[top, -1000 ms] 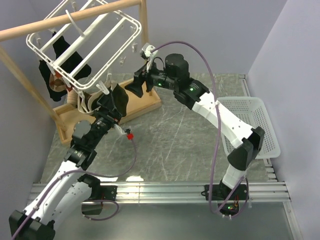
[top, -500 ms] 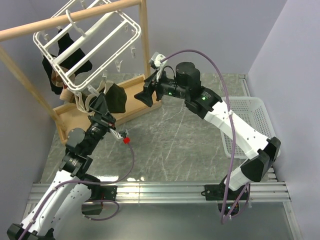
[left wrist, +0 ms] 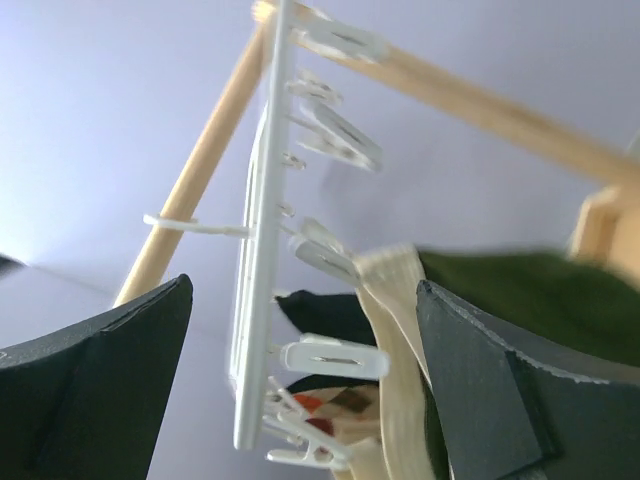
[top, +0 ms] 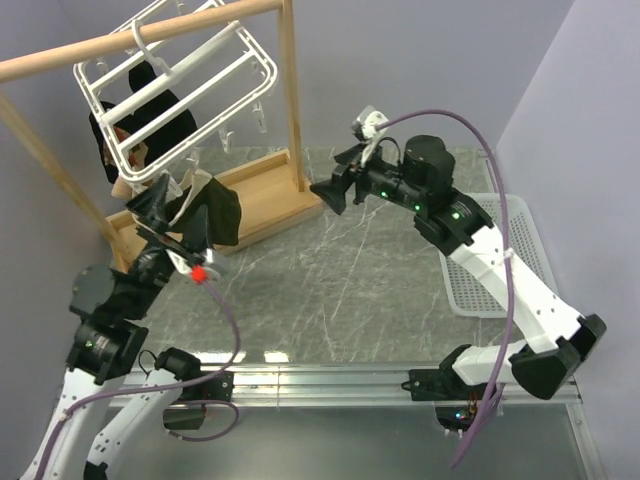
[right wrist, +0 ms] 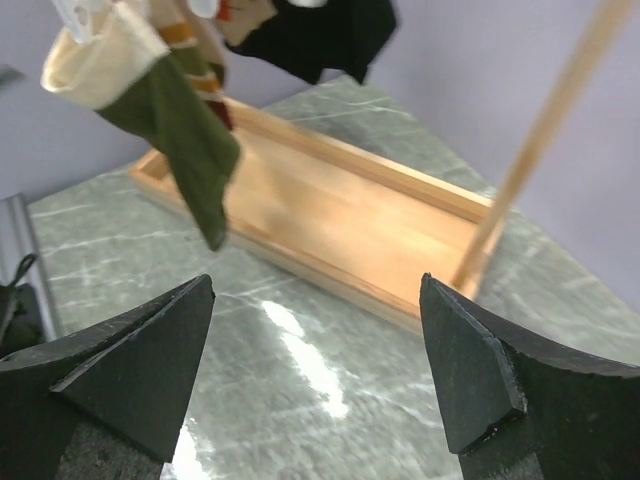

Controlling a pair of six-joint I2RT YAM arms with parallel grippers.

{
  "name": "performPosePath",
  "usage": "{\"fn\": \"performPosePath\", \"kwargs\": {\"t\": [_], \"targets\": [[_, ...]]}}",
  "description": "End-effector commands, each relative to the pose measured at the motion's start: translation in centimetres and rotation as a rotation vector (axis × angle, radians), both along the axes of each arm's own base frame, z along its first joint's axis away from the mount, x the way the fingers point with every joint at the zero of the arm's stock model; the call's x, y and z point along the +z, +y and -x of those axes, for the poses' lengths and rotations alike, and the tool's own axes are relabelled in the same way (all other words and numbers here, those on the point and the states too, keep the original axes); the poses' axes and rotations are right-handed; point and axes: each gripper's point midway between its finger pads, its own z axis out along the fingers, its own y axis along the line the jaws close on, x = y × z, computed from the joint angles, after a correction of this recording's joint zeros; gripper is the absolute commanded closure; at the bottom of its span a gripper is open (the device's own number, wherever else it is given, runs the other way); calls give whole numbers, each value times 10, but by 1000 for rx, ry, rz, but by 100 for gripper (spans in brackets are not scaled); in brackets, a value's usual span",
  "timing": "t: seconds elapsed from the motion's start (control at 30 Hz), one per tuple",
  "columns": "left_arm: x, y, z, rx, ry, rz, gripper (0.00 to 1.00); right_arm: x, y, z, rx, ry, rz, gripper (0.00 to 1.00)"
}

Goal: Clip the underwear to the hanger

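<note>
Underwear (top: 222,212) hangs from hanger (left wrist: 262,260), left gripper (left wrist: 305,290) and retreated right gripper (right wrist: 318,285) both gaping

Lilac walls (top: 420,60) are enclosing a grey marble table (top: 340,290). A wooden rail stand (top: 268,200) is standing far left; a white basket (top: 528,228) is lying right.

The white hanger (top: 180,78) hangs tilted from the wooden rail (top: 150,33), with a black garment (top: 160,120) showing through its bars. The dark green underwear (top: 223,215) dangles at its lower edge, just beside the left pincer (top: 170,212), whose fingers are spread. The right pincer (top: 330,193), also spread, hovers well apart from it over the grey surface (top: 330,290). A white basket (top: 525,260) sits at the right.
</note>
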Motion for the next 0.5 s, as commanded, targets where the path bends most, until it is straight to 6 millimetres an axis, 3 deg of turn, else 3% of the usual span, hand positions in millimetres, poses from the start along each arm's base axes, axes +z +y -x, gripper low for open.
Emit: {"fn": "performPosePath", "kwargs": {"t": [0.0,0.03,0.1,0.13,0.17,0.23,0.4,0.47], "targets": [[12,-3,4,-90,240,402,1,20,-30,2,-76,-74,-31,9],[27,1,4,-79,260,474,1,20,-38,5,-90,-79,-34,9],[21,-6,7,-110,411,599,1,21,-53,3,-128,-87,-36,9],[32,-8,7,-119,439,629,1,21,-61,7,-142,-94,-41,9],[19,-16,10,-134,552,659,1,22,-66,9,-152,-95,-46,9],[22,-25,9,-154,642,704,1,22,-84,11,-193,-106,-52,8],[-19,-53,15,-129,1050,744,1,13,-121,25,-275,-108,-74,7],[-28,-57,16,-116,1116,742,1,9,-136,28,-312,-101,-89,7]]}}
